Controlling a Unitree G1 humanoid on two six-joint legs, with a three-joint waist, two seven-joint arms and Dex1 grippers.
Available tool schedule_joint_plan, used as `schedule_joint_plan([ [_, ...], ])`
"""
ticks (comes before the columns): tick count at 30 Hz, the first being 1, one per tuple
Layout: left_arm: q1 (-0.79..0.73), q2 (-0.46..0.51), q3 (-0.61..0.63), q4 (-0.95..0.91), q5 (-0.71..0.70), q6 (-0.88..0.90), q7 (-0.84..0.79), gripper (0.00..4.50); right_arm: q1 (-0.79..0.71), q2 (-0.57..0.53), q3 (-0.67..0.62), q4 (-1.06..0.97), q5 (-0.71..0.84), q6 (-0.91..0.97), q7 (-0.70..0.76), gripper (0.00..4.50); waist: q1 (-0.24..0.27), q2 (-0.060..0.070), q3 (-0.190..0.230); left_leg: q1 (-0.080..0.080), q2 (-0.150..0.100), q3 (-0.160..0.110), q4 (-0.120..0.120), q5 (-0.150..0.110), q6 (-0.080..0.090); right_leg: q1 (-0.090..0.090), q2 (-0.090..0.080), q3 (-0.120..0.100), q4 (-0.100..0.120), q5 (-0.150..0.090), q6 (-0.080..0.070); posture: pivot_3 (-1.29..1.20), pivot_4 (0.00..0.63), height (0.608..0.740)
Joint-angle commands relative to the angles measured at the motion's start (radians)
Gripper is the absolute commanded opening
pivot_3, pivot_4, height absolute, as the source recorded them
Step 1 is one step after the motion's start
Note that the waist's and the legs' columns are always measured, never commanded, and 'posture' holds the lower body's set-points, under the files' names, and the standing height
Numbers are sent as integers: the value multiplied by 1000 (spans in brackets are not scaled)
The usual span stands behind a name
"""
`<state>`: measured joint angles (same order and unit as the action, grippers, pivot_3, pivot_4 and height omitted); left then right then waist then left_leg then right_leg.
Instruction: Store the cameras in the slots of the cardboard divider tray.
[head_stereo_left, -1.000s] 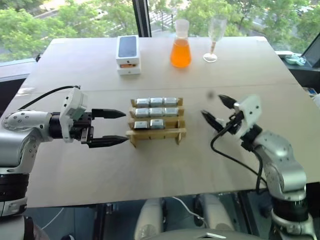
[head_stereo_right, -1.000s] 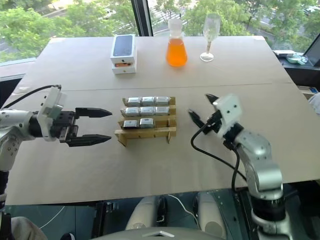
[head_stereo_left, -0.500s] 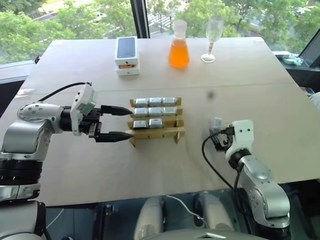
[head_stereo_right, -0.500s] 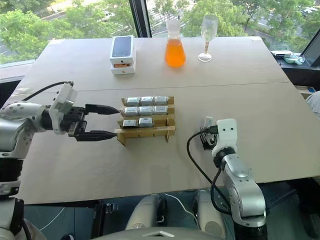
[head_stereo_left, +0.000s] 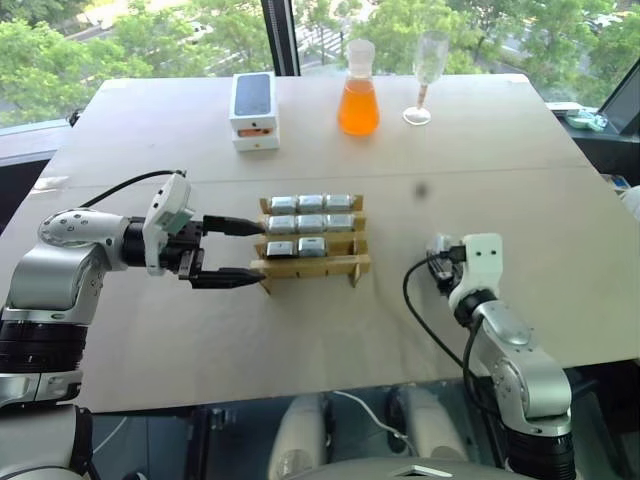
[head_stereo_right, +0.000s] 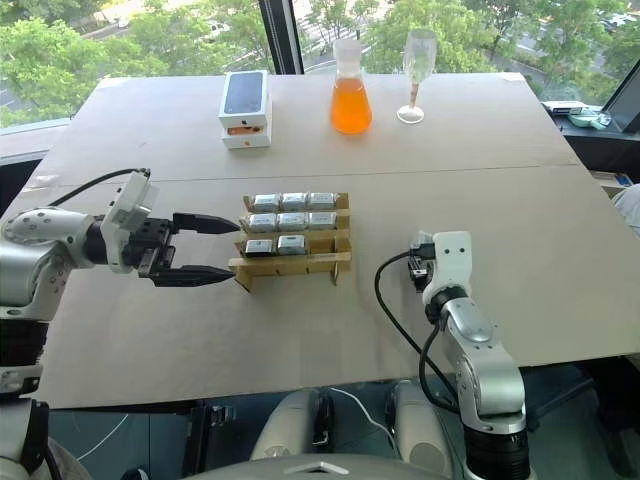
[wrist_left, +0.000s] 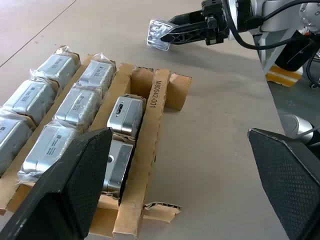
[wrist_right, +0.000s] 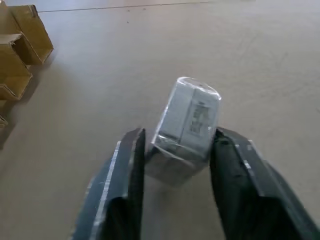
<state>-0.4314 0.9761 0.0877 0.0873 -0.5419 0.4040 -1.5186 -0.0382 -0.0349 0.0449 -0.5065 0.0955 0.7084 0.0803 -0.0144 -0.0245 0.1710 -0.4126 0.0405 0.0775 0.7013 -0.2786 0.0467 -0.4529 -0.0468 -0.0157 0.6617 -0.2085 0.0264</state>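
Note:
The cardboard divider tray (head_stereo_left: 312, 266) stands mid-table. Wrapped silver cameras (head_stereo_left: 311, 223) fill its back and middle rows, and two more lie in the front row. The front row's right-hand slot (head_stereo_left: 343, 246) is empty. My left gripper (head_stereo_left: 255, 250) is open and level at the tray's left end, its black fingers (wrist_left: 75, 185) on either side of that end. To the right of the tray, low over the table, my right gripper (wrist_right: 177, 145) is shut on one plastic-wrapped camera (wrist_right: 190, 117), which the left wrist view also shows as a camera (wrist_left: 159, 34) between the black fingers.
A white phone box (head_stereo_left: 254, 108), a flask of orange liquid (head_stereo_left: 358, 95) and a stemmed glass (head_stereo_left: 430, 70) stand along the far side of the table. Bare tabletop (head_stereo_left: 420, 190) lies between the tray and the right arm. The near table edge runs close behind the right arm.
My right arm has dropped to the table and its fingers have closed on the loose camera. The left gripper stays open by the tray's left end.

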Motion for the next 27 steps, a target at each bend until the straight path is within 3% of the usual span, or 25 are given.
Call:
schedule_joint_plan([
  [1,2,16,39,-32,-10,-6,5,4500,-8,-10,13,-27,3,-44,12,804,0,0,0,0,0,0,0,0,0,0,0,0,0,0,0,0,150,740],
  [7,7,11,43,-39,-10,-8,15,4500,-64,-126,58,12,1,-174,152,804,-1,0,0,0,0,0,0,0,0,0,0,0,0,0,0,0,150,740],
  [10,19,7,55,-46,-13,-10,27,4500,-188,-248,88,109,28,-319,356,804,-2,0,0,0,0,0,0,0,0,0,0,0,0,0,0,0,150,740],
  [16,49,10,77,-72,-18,-7,43,4500,-510,-355,161,423,153,-506,840,804,-3,0,1,2,1,-3,0,0,0,2,3,-2,1,3,1,0,150,740],
  [21,108,28,132,-122,-36,8,68,4500,-709,-374,243,799,92,-851,1126,804,3,1,1,0,1,-3,0,0,1,3,2,-3,-3,3,1,0,150,740],
  [27,175,39,190,-186,-51,31,103,4500,-797,-322,265,1033,56,-1030,1234,804,1,1,1,-1,1,-2,0,1,-1,2,0,-3,-4,3,1,0,150,740],
])
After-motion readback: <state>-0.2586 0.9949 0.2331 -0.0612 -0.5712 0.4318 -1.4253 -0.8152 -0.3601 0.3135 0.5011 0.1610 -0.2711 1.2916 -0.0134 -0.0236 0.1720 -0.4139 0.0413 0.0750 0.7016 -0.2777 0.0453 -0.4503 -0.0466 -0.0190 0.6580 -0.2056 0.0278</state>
